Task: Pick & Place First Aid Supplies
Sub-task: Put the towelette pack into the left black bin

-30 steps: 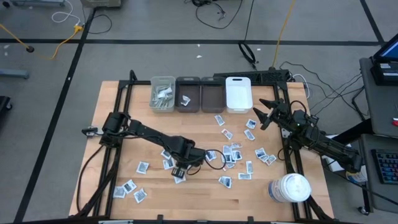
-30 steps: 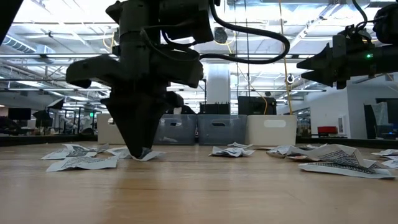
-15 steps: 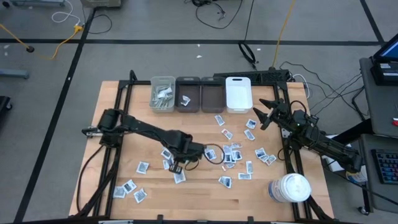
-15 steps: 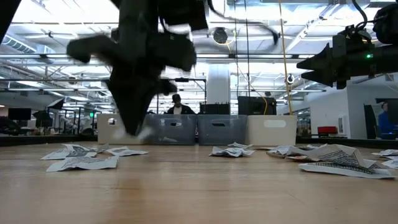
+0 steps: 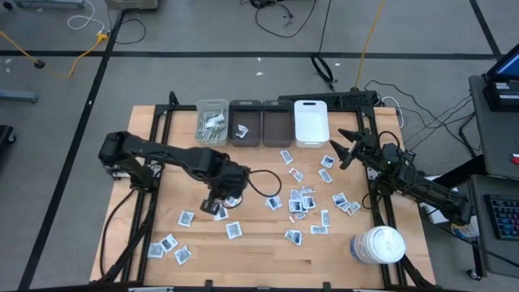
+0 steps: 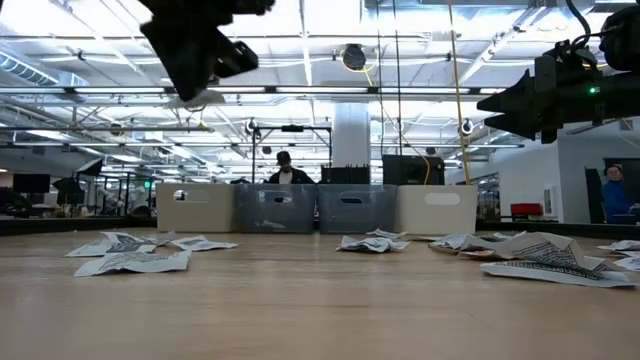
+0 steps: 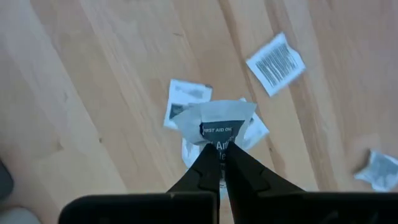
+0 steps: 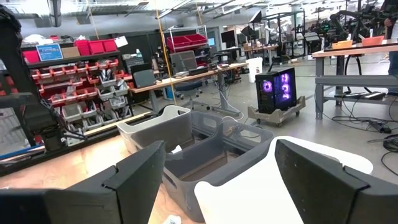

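Note:
Small white sachets with dark print lie scattered flat on the wooden table [image 5: 304, 199], [image 6: 130, 262]. My left gripper [image 5: 217, 203], [image 7: 218, 151] hangs above the table's middle, left of the main scatter, and is shut on one sachet [image 7: 219, 122]. In the low view the left gripper [image 6: 196, 70] is high above the tabletop. My right gripper [image 5: 345, 146], [image 8: 217, 180], [image 6: 495, 102] waits open in the air near the white bin [image 5: 310, 122], holding nothing. My left gripper pinches one white sachet between its two fingertips, at the edge [image 7: 217, 142] next to the dark printed band. The fingers come from above, pointing down. The sachet is lifted clear of the table and sticks out below the fingertips, slightly curled.
A row of bins stands at the far edge: a pale one with sachets inside [image 5: 212, 122], two dark grey ones [image 5: 243, 123], [image 5: 276, 123] and the white one. A large white lidded jar [image 5: 377, 245] stands at the near right corner. A person shows in the room behind.
My left gripper, shut on a sachet at the tabletop, has risen well above the table and drifted toward the left and far edges. The sachet has come up with it, lifted clear of the others, which stay where they lay.

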Robot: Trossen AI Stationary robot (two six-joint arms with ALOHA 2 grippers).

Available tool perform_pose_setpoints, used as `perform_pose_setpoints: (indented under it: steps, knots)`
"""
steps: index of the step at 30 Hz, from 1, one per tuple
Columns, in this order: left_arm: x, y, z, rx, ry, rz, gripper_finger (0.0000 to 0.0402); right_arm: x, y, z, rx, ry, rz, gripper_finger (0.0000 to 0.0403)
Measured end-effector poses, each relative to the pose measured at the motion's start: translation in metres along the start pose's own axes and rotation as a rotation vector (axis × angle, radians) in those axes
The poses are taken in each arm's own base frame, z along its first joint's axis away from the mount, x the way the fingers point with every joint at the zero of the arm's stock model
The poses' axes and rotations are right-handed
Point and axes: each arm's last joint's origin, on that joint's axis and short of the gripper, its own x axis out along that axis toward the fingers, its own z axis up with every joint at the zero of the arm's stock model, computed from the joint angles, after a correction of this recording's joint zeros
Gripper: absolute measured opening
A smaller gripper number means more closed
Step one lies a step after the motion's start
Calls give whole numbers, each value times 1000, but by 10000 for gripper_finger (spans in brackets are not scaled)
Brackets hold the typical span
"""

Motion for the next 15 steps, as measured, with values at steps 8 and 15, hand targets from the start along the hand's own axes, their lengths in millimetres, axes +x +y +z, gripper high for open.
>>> perform_pose_setpoints:
  steps: [8, 15]
  knots:
    - [-8, 26, -6, -64, -44, 11, 7, 0, 0, 0, 0, -1, 0, 297]
    - [-16, 86, -25, -253, -96, 67, 6, 0, 0, 0, 0, -1, 0, 297]
